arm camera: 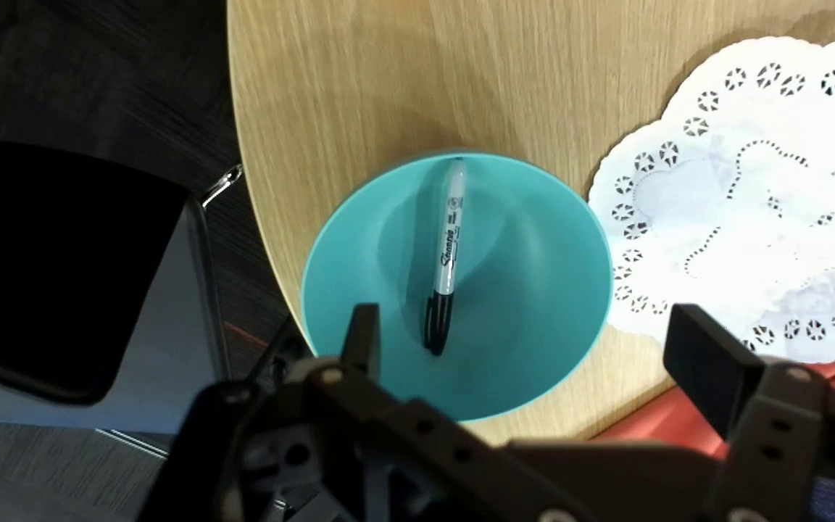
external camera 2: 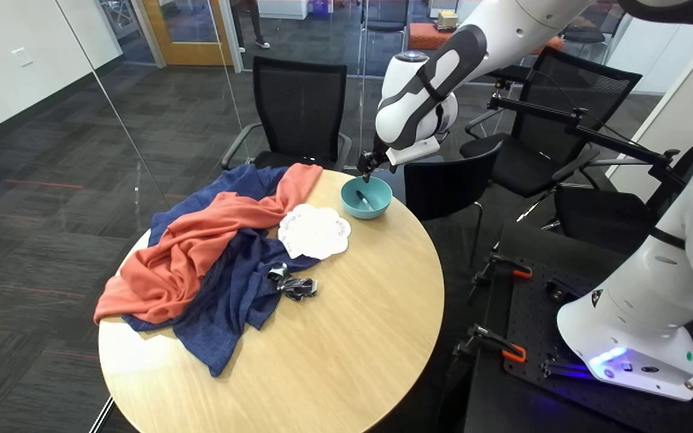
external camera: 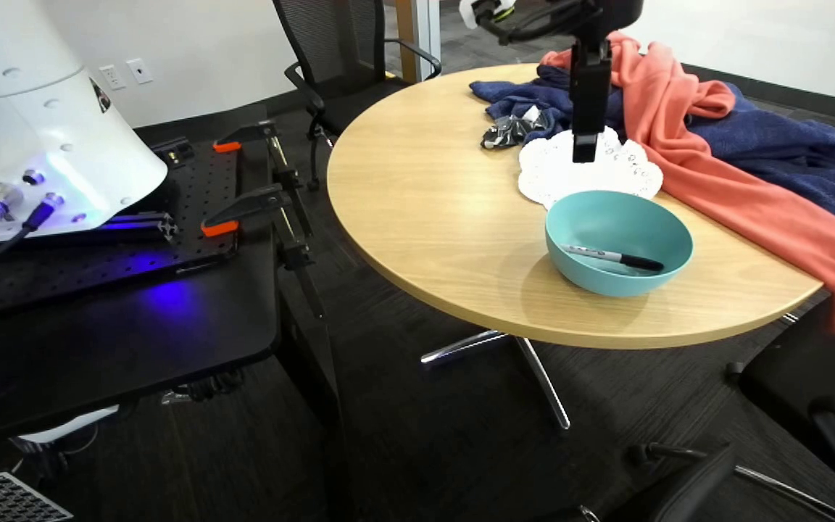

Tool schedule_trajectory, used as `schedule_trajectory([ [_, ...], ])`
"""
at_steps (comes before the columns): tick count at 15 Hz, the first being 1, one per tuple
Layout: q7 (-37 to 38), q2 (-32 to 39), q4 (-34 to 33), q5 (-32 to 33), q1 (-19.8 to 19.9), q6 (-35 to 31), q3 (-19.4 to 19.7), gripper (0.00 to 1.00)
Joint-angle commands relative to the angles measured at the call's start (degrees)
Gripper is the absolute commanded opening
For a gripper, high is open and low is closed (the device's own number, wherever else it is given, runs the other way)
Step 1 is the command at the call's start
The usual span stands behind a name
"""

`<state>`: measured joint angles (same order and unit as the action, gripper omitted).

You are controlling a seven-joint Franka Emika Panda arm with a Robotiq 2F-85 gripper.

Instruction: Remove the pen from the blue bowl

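Pen (arm camera: 449, 246): lying inside the blue bowl (arm camera: 555, 312), apart from the pincer (arm camera: 526, 330); grey-white barrel, black cap, the pale end reaching the bowl's wall close to the rim in the wrist view.
Pincer: fingers (arm camera: 363, 337) spread wide, hanging above the surface (external camera: 417, 174) near the bowl; whether straight over the pen, I cannot tell.
Bowl wall: rises all round the pen; one finger hides part of the rim in the wrist view.
Bowl position: upright, close to the edge of the round wooden surface.
Doily (external camera: 591, 177): white, lacy, flat, just beside the bowl; whether the two touch is unclear. In an exterior view the pincer covers a strip of it.
Coral cloth (external camera: 722, 190): past the doily, draped over the navy cloth (external camera 2: 226, 325), one end hanging off the surface's edge.
Shiny packet (external camera 2: 298, 287): black, crumpled, at the hem of the navy cloth.
Nearest chair (external camera 2: 443, 189): black-backed, just past the surface's edge by the bowl.
Mesh chair (external camera 2: 301, 114): also beyond the edge, nearer the cloths.
Black bench (external camera: 113, 319): well apart from the bowl, carrying the robot's white base (external camera: 48, 138) and orange-tipped clamps (external camera: 247, 206).
Robot arm (external camera 2: 521, 30): reaching down towards the bowl in an exterior view.
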<state>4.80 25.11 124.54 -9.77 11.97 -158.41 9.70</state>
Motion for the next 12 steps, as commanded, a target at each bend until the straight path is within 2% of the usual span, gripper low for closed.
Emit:
schedule_trajectory([
  [1, 0.22, 0.69, -0.4, 0.14, 0.45, -0.27, -0.5, 1.0],
  [6, 0.23, 1.44, -1.03, 0.06, 0.53, -0.46, -0.6, 1.0],
  [7, 2.5, 2.3, -2.0, 0.15, -0.32, -1.47, 0.39, 1.0],
  [12, 4.56, 8.91, -10.12, -0.28, 0.45, 2.01, 0.45, 1.0],
])
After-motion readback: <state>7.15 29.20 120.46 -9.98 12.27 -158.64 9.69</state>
